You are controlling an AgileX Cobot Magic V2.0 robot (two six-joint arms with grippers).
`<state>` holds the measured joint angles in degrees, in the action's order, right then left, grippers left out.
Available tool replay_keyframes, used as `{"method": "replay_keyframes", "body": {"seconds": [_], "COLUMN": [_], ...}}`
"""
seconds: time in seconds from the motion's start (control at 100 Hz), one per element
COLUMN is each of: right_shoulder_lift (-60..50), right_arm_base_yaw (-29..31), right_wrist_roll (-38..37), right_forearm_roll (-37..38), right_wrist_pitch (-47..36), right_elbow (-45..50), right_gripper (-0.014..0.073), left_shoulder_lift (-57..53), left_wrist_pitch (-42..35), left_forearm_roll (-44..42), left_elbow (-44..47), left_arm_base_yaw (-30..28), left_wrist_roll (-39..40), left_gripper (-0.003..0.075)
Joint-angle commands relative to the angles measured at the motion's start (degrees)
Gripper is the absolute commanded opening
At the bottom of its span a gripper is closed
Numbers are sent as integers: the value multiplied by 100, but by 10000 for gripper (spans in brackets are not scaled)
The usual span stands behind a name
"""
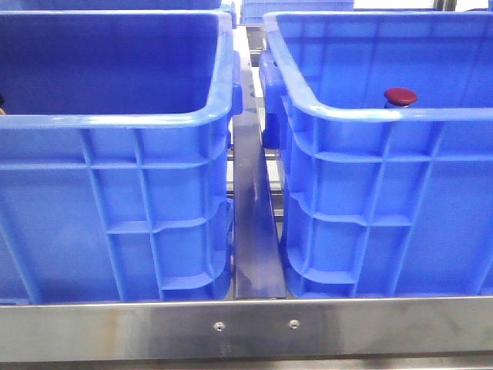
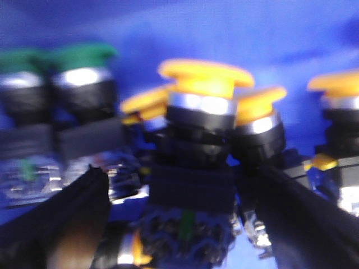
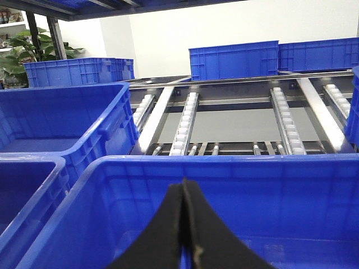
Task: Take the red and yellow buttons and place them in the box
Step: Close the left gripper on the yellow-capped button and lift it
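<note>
In the blurred left wrist view, a yellow button [image 2: 205, 75] with an orange-yellow cap and black body stands upright on a blue crate floor. My left gripper [image 2: 188, 193] is open. Its dark fingers [image 2: 73, 216] flank the button's body, with gaps showing on both sides. A red button [image 1: 400, 96] shows just over the near rim inside the right-hand box [image 1: 362, 116]. My right gripper [image 3: 184, 193] is shut with nothing between its fingers, above the inside of a blue box [image 3: 224, 165]. Neither gripper shows in the front view.
More yellow-capped buttons [image 2: 261, 103] crowd round the flanked one, and green-capped ones [image 2: 84, 59] stand beside them. A second blue crate [image 1: 115, 116] stands left of the box, with a metal rail [image 1: 254, 231] between them. Roller tracks [image 3: 185, 120] and more blue crates [image 3: 233, 59] lie beyond.
</note>
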<state>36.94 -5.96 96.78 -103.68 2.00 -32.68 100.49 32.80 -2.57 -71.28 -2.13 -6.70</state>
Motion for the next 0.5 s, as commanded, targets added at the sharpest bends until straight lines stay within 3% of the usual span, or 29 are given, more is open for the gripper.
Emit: {"method": "replay_keyframes", "body": {"seconds": [0.0, 0.07, 0.14, 0.34, 0.49], "right_shoulder_lift": [-27, -27, -27, -27, -27], "right_arm_base_yaw": [28, 28, 28, 28, 28], "right_wrist_roll": [41, 41, 41, 41, 41], "right_forearm_roll": [-22, -22, -22, -22, -22], "right_wrist_pitch": [182, 182, 182, 182, 182], "right_elbow": [-172, -172, -172, -172, -172], "right_gripper": [-67, -67, -67, -67, -67], "left_shoulder_lift": [-228, -228, -240, -533, -996], "left_wrist_pitch": [-296, -296, -296, -286, -113], "left_forearm_roll": [48, 48, 48, 48, 212], "left_elbow": [-175, -175, -175, -175, -175], "left_arm_base_yaw": [3, 3, 3, 3, 3], "left_wrist_roll": [1, 1, 1, 1, 1], "left_gripper": [508, 459, 358, -11, -19]}}
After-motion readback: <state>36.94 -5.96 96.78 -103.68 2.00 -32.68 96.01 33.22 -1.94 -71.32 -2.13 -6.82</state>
